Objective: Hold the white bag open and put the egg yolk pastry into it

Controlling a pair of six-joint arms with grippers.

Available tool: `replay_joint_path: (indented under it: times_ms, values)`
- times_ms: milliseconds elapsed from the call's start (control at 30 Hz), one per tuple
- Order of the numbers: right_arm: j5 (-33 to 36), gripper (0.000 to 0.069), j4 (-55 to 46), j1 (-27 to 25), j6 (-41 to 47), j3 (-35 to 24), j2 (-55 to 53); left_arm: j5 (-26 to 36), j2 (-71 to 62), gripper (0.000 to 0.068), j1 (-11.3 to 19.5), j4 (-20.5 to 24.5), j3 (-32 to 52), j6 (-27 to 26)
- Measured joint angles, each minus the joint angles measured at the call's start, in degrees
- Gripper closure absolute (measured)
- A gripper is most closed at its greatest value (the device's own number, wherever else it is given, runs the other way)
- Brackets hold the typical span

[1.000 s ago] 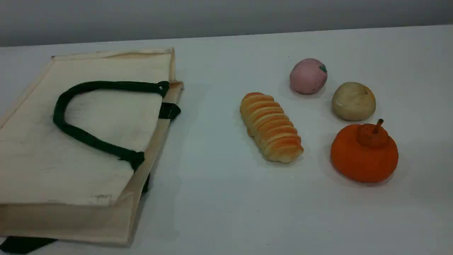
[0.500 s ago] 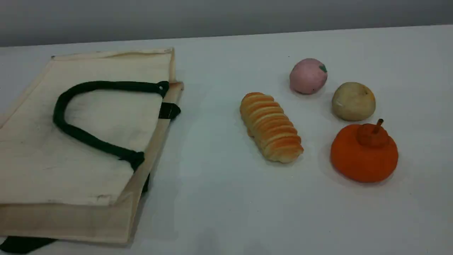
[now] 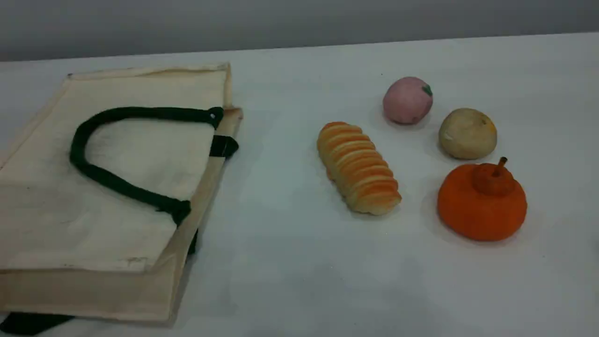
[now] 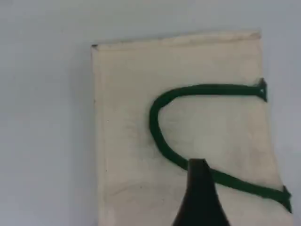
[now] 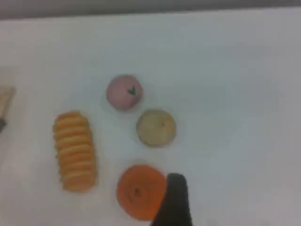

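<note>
The white bag (image 3: 117,187) lies flat at the table's left, its dark green handle (image 3: 100,175) curled on top. It also fills the left wrist view (image 4: 178,127), where the handle (image 4: 157,132) loops. The egg yolk pastry (image 3: 467,134), a pale tan ball with a yellow patch, sits at the right; from above it shows as the egg yolk pastry (image 5: 156,127). Neither arm appears in the scene view. My left gripper (image 4: 200,193) hovers high over the bag's handle, and my right gripper (image 5: 174,200) hangs over the orange fruit. Only one dark fingertip of each shows, and nothing is held.
A ridged golden bread loaf (image 3: 358,167) lies mid-table. A pink ball (image 3: 407,100) sits behind the pastry, and an orange persimmon-like fruit (image 3: 482,201) with a stem sits in front of it. White tabletop (image 3: 281,262) stretches between bag and food.
Nothing on the table has moved. Only faint shadows have shifted across the near part of the tabletop.
</note>
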State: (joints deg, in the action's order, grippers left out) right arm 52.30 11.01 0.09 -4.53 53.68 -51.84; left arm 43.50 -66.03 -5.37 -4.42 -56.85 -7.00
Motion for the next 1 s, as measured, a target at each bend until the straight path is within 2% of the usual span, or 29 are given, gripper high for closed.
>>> replay_joint_path:
  times_ms: [533,733,1000]
  values:
    - [-2.1,0.0114,0.2,0.0,0.0,-0.1,-4.3,-7.7,-24.5,0.023,0.0,0.0,0.1,0.7]
    - [-2.1,0.0114,0.7,0.0,0.0,-0.1,-4.2,-11.1,-31.5,0.023,0.0,0.2,0.1,3.5]
    - [-1.7,0.0114,0.7,0.0,0.0,-0.1,-4.2,-15.4,-39.2,0.023,0.0,3.4,0.1,6.6]
